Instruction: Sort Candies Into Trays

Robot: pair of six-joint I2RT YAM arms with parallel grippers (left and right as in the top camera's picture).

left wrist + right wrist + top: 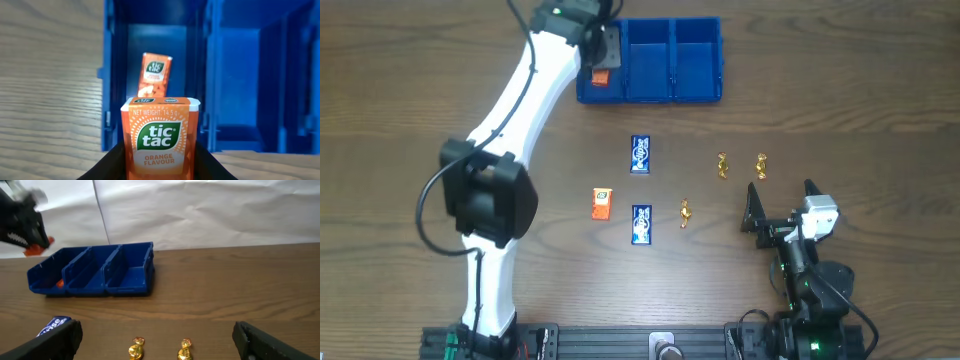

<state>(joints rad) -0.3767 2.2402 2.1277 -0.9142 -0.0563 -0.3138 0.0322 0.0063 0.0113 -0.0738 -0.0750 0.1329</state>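
As L gripper (pixel 160 157) clamps box (pixel 161 135) — orange, above tray (pixel 698 60)

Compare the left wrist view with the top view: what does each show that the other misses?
Left wrist adds: a second orange box lying inside the blue tray. Top adds: a loose orange box, two blue packets, three gold candies, plus the open right gripper. Shared: the blue tray, and the left gripper shut on the held orange box.
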